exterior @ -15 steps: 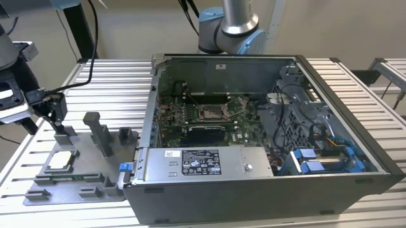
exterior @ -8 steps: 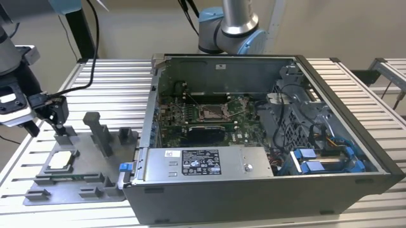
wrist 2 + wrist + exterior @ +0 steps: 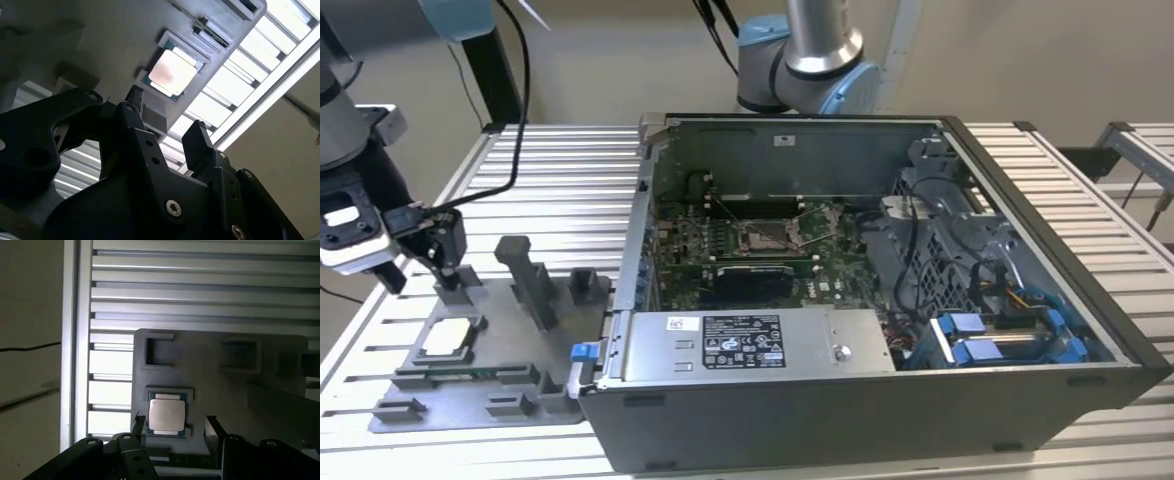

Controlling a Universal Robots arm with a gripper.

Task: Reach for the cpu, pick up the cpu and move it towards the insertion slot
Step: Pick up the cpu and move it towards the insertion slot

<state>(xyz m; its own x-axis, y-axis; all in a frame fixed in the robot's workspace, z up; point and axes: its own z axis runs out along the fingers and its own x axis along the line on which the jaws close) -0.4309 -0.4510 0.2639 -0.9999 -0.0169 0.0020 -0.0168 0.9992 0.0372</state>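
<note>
The cpu (image 3: 450, 336) lies flat in a recess about midway along the left side of the grey fixture tray (image 3: 494, 408), silvery top up. In both wrist views the cpu (image 3: 166, 415) (image 3: 172, 73) sits in its square pocket. My gripper (image 3: 420, 275) hangs just above the tray, a little behind the cpu, and is apart from it. Its black fingers (image 3: 212, 427) stand open with nothing between them, and the cpu shows through the gap of the gripper (image 3: 174, 426) (image 3: 167, 120). The insertion slot (image 3: 765, 237) is on the green board inside the open computer case.
Grey posts (image 3: 531, 280) rise from the tray close to the gripper on the exterior view's right. The computer case (image 3: 881, 300) stands beside the tray, its wall (image 3: 640, 230) between tray and slot. A second arm's base (image 3: 807, 55) is behind the case. Everything rests on a slatted metal table (image 3: 547, 170).
</note>
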